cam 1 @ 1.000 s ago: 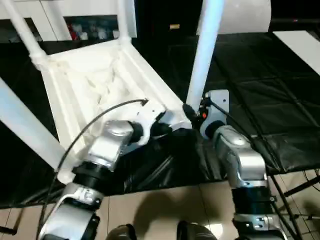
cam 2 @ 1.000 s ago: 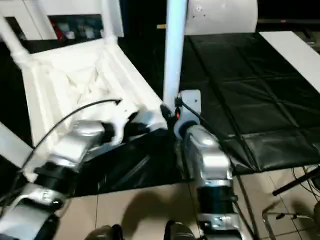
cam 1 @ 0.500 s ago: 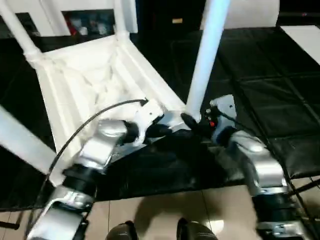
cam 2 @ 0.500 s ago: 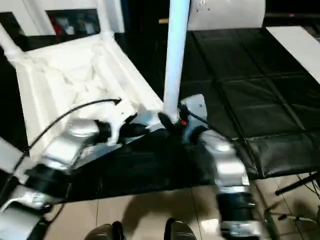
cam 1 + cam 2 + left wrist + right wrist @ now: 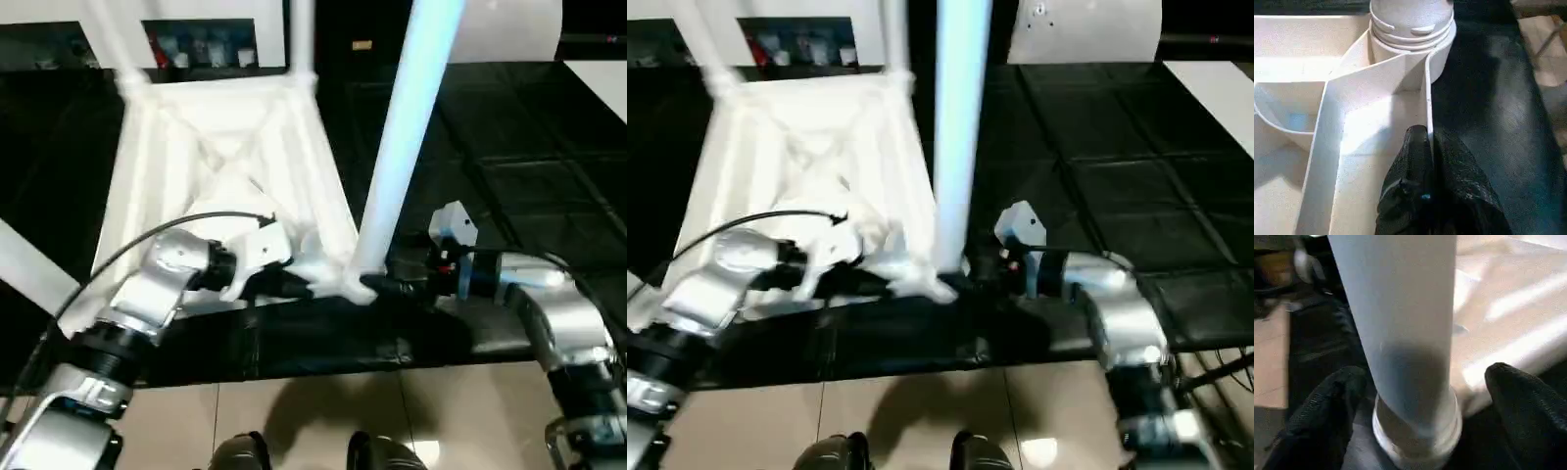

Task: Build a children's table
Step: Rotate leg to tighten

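Down near the robot, the left gripper (image 5: 1426, 147) is clamped tight on the rim wall of the table (image 5: 225, 147), which lies upside down on the black mat (image 5: 509, 166). At about three o'clock from it, the right gripper (image 5: 1420, 396) stands wide apart, its fingers (image 5: 1327, 401) flanking the near leg (image 5: 402, 147) at the corner socket without touching. Farther off, at twelve o'clock, two more legs (image 5: 299, 39) rise before the cabinet (image 5: 196, 44).
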You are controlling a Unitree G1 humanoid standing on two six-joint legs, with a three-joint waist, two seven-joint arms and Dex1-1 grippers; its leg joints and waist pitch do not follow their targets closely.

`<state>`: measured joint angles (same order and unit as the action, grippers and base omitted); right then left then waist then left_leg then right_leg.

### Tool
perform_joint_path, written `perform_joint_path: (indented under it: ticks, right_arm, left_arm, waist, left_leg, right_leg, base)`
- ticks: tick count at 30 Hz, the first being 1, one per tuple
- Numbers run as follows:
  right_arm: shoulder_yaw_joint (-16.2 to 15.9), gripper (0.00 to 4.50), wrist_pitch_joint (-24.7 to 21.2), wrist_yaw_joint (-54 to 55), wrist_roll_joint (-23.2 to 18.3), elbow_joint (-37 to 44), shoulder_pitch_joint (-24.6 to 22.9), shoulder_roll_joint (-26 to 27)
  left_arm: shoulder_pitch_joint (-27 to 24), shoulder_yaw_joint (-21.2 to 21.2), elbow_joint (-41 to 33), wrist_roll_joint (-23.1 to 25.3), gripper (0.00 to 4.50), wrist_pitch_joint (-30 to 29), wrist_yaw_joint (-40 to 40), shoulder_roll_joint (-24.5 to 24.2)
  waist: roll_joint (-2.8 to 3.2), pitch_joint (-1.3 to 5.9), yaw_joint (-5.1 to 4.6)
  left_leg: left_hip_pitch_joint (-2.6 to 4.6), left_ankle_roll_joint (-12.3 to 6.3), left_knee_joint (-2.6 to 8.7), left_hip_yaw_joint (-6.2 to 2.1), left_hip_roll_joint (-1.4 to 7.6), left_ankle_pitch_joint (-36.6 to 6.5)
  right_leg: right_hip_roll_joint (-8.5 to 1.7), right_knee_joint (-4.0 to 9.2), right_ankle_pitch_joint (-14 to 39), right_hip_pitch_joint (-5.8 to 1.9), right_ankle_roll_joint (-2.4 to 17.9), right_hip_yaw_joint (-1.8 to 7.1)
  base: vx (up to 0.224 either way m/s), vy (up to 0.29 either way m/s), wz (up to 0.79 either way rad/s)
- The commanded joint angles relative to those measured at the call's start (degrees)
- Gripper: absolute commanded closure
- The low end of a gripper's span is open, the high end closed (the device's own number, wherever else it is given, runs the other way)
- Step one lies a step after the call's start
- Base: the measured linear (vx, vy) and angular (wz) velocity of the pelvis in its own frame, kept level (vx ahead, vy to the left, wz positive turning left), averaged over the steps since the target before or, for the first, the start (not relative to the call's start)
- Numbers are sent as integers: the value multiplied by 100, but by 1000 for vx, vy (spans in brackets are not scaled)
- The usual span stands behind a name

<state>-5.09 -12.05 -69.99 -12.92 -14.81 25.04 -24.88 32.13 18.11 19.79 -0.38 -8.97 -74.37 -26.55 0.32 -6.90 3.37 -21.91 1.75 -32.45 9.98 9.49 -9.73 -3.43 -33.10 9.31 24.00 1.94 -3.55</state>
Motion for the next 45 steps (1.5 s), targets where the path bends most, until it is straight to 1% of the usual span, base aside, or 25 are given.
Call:
perform_joint_path:
  ticks: [1,4,5,8,11,15,17,23,25,26,27,28,29,30,32,33,35,36,37,38,39,40,41,43,45]
  right_arm:
    - [-159,59,129,-446,-56,-205,118,-73]
    - [-274,94,200,-730,-81,-370,205,-112]
    - [-296,94,206,-784,-88,-404,224,-116]
    - [-393,128,268,-1012,-87,-550,307,-154]
    - [-452,153,344,-1138,-69,-725,413,-153]
    - [-495,176,369,-1262,-62,-836,466,-162]
    - [-510,205,329,-1323,-76,-839,462,-168]
    - [-533,244,36,-1392,-290,-606,301,-147]
    - [-480,249,-157,-1301,-404,-469,223,-92]
    - [-452,249,-311,-1185,-470,-335,151,-45]
    - [-430,250,-432,-1089,-517,-225,92,-6]
    - [-407,250,-639,-841,-556,-34,2,78]
    - [-400,250,-756,-542,-536,146,-86,193]
    - [-422,250,-820,-79,-418,363,-196,381]
    - [-431,250,-890,271,-297,445,-239,524]
    - [-426,250,-951,407,-274,475,-252,596]
    - [-406,250,-1156,852,-201,576,-297,833]
    - [-376,250,-1300,1225,-163,666,-329,1085]
    - [-310,250,-1645,1979,-101,798,-356,1591]
    - [-305,250,-1736,2301,-26,820,-359,1806]
    - [-310,250,-1821,2494,20,878,-377,1914]
    - [-294,250,-1889,2809,104,872,-372,2104]
    - [-278,250,-1911,2923,124,860,-365,2174]
    - [-189,250,-1956,3731,277,718,-288,2666]
    - [-181,250,-1866,4042,381,603,-234,2856]
  left_arm:
    - [19,360,67,28,450,169,-430,-63]
    - [46,404,137,59,450,287,-509,-117]
    - [51,409,152,64,450,311,-512,-125]
    - [77,409,231,57,450,389,-543,-124]
    - [100,395,298,66,450,450,-574,-102]
    - [103,392,337,57,450,480,-566,-78]
    - [96,391,345,47,450,485,-557,-70]
    - [73,362,416,16,450,446,-492,-23]
    - [58,299,394,-61,450,331,-448,41]
    - [47,247,336,-131,450,202,-400,92]
    - [38,204,286,-187,450,95,-362,134]
    - [41,153,228,-224,450,-37,-253,201]
    - [45,99,173,-260,450,-197,-116,280]
    - [65,30,126,-285,450,-409,117,414]
    - [92,2,142,-277,450,-524,280,508]
    - [109,-16,161,-271,450,-564,363,556]
    - [165,-76,226,-252,450,-695,637,712]
    - [215,-152,262,-281,450,-827,879,888]
    - [292,-226,281,-288,450,-1023,1294,1203]
    - [331,-245,297,-263,450,-1097,1504,1348]
    - [346,-256,282,-230,450,-1163,1617,1425]
    - [376,-279,278,-195,450,-1260,1809,1558]
    - [388,-295,282,-180,450,-1285,1894,1608]
    - [477,-402,303,-112,450,-1478,2479,1991]
    - [516,-438,329,-63,450,-1503,2762,2158]
  waist:
    - [-50,385,-18]
    - [-44,395,5]
    - [-50,386,10]
    - [-58,381,14]
    - [-60,376,11]
    - [-69,383,18]
    - [-70,376,20]
    - [-75,358,42]
    - [-74,360,51]
    - [-48,352,57]
    - [-59,358,73]
    - [-63,362,87]
    - [-40,356,96]
    - [-49,348,93]
    - [-64,316,62]
    - [-69,301,44]
    - [-77,259,-38]
    - [-72,259,-55]
    - [-66,243,-90]
    - [-65,234,-113]
    - [-81,225,-164]
    - [-80,222,-198]
    - [-76,227,-210]
    - [-75,208,-251]
    - [-80,222,-265]
  left_leg:
    - [121,-651,318,-69,402,-730]
    - [98,-781,297,-71,394,-556]
    - [98,-795,297,-67,396,-582]
    - [88,-758,303,-73,395,-632]
    - [105,-707,304,-67,393,-696]
    - [102,-747,298,-68,401,-581]
    - [95,-793,298,-69,402,-547]
    - [111,-727,313,-68,405,-701]
    - [110,-712,315,-69,407,-695]
    - [111,-705,317,-68,408,-699]
    - [119,-694,317,-68,413,-703]
    - [119,-688,320,-69,418,-661]
    - [116,-678,325,-73,416,-641]
    - [114,-634,338,-76,420,-693]
    - [111,-479,364,-82,397,-957]
    - [119,-376,372,-96,372,-1155]
    - [111,-209,420,-128,363,-1432]
    - [108,-177,428,-144,361,-1504]
    - [109,-116,444,-150,360,-1577]
    - [119,-66,453,-149,364,-1626]
    - [144,30,457,-175,341,-1836]
    - [116,62,465,-198,325,-1854]
    - [128,32,467,-199,327,-1896]
    - [177,40,455,-183,322,-2013]
    - [166,15,456,-191,310,-1987]
  right_leg:
    - [-499,285,831,-327,1473,309]
    - [-503,251,610,-340,1540,294]
    - [-507,259,672,-336,1541,294]
    - [-511,275,860,-344,1500,287]
    - [-512,293,1037,-328,1471,287]
    - [-506,266,865,-331,1485,288]
    - [-507,263,805,-332,1503,285]
    - [-511,304,1151,-316,1421,287]
    - [-508,303,1163,-318,1407,288]
    - [-506,306,1157,-312,1411,292]
    - [-508,308,1165,-310,1404,291]
    - [-506,298,1093,-309,1414,295]
    - [-501,298,1075,-312,1406,294]
    - [-512,314,1166,-307,1382,295]
    - [-530,374,1634,-291,1277,299]
    - [-547,429,2108,-291,1133,295]
    - [-534,487,2733,-272,912,290]
    - [-541,498,2876,-282,846,281]
    - [-541,520,3008,-262,762,290]
    - [-532,535,3057,-244,743,296]
    - [-540,564,3375,-217,656,276]
    - [-553,576,3552,-250,538,263]
    - [-560,611,3596,-225,474,273]
    - [-551,646,3689,-157,467,287]
    - [-548,644,3675,-180,417,284]
  base:
    - [0,0,0]
    - [0,0,0]
    - [0,0,0]
    - [0,0,0]
    - [0,0,0]
    - [0,0,0]
    - [0,0,0]
    - [0,0,0]
    - [0,0,0]
    - [0,0,0]
    - [0,0,0]
    - [0,0,0]
    - [0,0,0]
    - [0,0,0]
    - [0,0,0]
    - [0,0,0]
    - [0,0,0]
    - [0,0,0]
    - [0,0,0]
    - [0,0,0]
    - [0,0,0]
    - [0,0,0]
    - [0,0,0]
    - [0,0,0]
    - [0,0,0]
